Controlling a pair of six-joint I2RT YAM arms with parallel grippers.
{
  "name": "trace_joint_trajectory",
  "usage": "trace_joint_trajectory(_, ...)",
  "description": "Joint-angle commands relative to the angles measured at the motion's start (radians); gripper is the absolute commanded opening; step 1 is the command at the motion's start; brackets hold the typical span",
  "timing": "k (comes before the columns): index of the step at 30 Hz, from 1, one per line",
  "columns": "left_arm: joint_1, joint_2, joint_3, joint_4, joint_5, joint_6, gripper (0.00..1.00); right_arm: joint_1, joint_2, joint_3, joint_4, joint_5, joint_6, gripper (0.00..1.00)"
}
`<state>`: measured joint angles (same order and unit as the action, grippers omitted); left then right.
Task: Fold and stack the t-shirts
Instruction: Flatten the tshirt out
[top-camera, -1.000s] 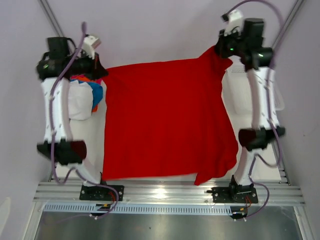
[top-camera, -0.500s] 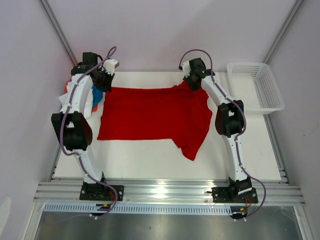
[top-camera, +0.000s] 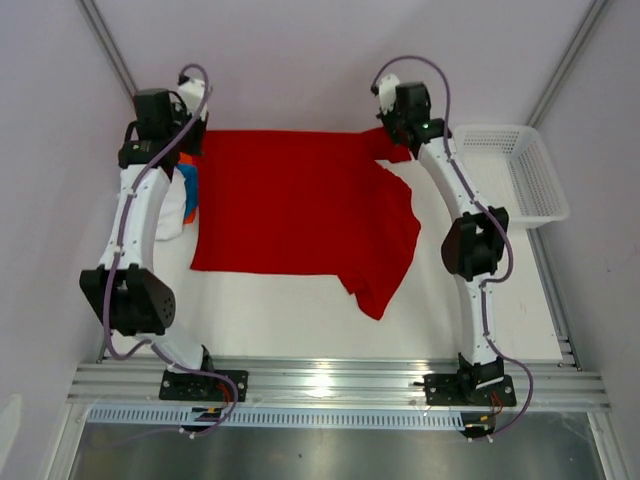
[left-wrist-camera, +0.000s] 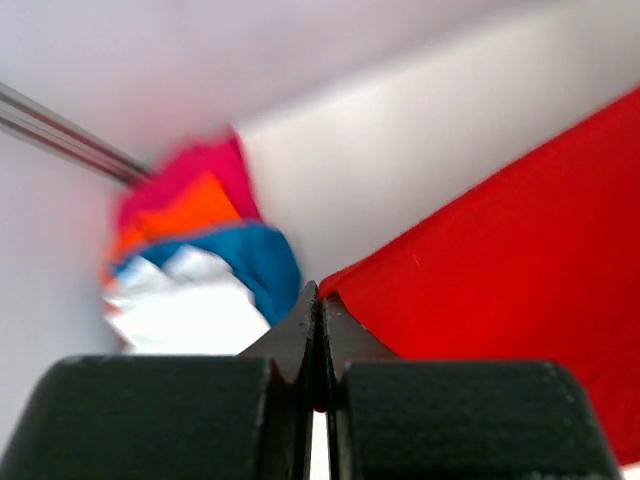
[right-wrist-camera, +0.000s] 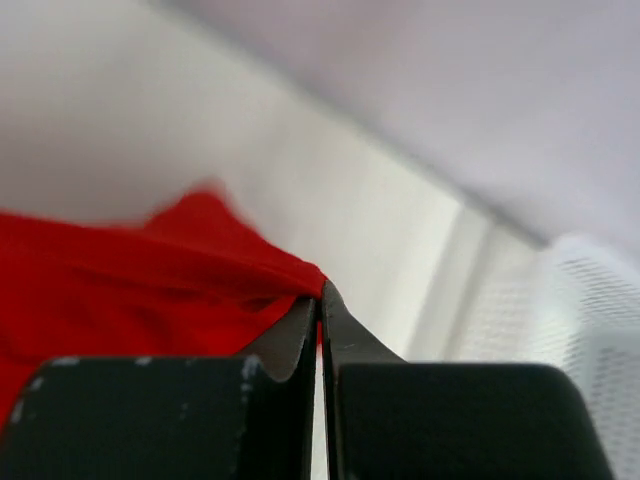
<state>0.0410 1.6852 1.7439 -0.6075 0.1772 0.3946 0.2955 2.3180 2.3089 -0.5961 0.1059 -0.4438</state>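
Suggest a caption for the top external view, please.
Left end effector and right end effector pinch the red t-shirt by its far edge.

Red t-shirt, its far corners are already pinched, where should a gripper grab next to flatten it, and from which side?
Probably the pointed flap at the near right of the red t-shirt. It juts past the near hem onto the table, so the right gripper could come from the right and pinch its tip.

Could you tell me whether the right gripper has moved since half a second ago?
Yes: the right gripper, shut on the red t-shirt, has moved toward the far wall and slightly nearer the white basket.
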Motion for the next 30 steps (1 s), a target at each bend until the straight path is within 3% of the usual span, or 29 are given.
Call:
trace_joint_trajectory(1, 0.002, -0.148, 0.113, 0.193, -0.073, -0.126, 0.0, -0.018, -0.186, 0.197, 0.11, 0.069, 0.03, 0.0)
trace_joint_trajectory(4, -0.021, -0.194, 0.181, 0.195, -0.09, -0.158, 0.0, -0.013, -0.258, 0.254, 0.134, 0.084, 0.045, 0.0)
trace_joint_trajectory(8, -0.087, -0.248, 0.198, 0.109, -0.076, -0.148, 0.0, 0.011, -0.399, 0.186, 0.137, 0.081, 0.063, 0.0)
trace_joint_trajectory(14, -0.159, -0.481, -0.067, 0.028, -0.114, -0.094, 0.0, 0.008, -0.6, -0.104, 0.058, -0.023, 0.142, 0.0)
trace_joint_trajectory(18, -0.159, -0.7, -0.129, -0.079, -0.133, -0.089, 0.0, 0.008, -0.829, -0.189, -0.002, -0.072, 0.178, 0.0)
trace_joint_trajectory(26, -0.161, -1.025, 0.046, -0.271, -0.094, -0.069, 0.0, 0.019, -1.114, -0.106, -0.122, -0.118, 0.249, 0.0)
trace_joint_trajectory(30, -0.159, -1.018, 0.259, -0.379, -0.111, -0.076, 0.0, 0.021, -1.163, -0.01, -0.174, -0.069, 0.257, 0.0)
